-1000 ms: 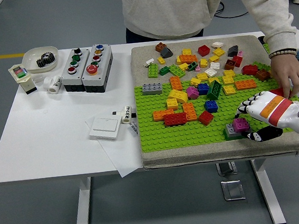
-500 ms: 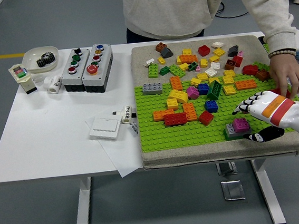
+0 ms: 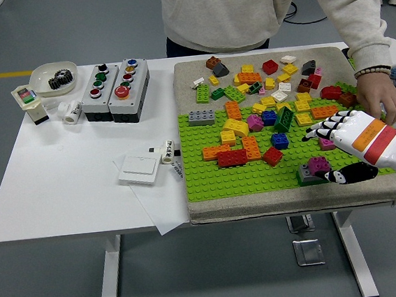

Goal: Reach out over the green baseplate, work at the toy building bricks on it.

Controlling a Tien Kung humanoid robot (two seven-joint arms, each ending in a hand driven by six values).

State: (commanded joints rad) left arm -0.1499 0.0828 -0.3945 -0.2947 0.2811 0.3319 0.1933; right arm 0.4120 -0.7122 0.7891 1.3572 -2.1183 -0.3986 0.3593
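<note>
Our right hand (image 3: 349, 149), fingers spread and empty, hovers over the green baseplate (image 3: 257, 174) beside a magenta brick (image 3: 318, 166); a person's hand (image 3: 382, 97) crowds close behind.

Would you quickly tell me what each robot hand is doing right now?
Left hand: not in view.
Right hand: open over the green baseplate, fingers spread, holding nothing, thumb beside the magenta brick.

the robot's right hand (image 3: 355, 144) lifted up and back off the magenta brick (image 3: 318, 165), fingers spread now. brick stayed on its grey one (image 3: 307, 174).
</note>
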